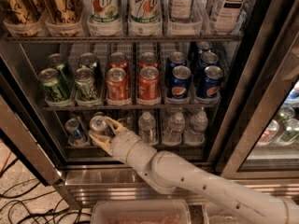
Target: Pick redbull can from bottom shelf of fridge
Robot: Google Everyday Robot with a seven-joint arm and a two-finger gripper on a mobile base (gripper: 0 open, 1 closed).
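The fridge [261, 101] stands open, with a steel frame and dark wire racks. At the bottom shelf [140, 147] two slim silver-and-blue redbull cans are at the left. One redbull can [74, 129] stands free at the far left. The second redbull can [98, 122] sits between the fingers of my gripper [99, 129]. One finger [112, 123] lies against its right side and the other [96, 139] against its lower left. The can is held up off its lane. My white arm reaches in from the lower right.
Small clear water bottles [175, 127] fill the bottom shelf's right lanes. Green, red and blue soda cans [148, 85] stand on the rack above. The shelf edge above is close over my wrist. A door frame [28, 148] slants at the left. A pale tray [140, 213] lies below.
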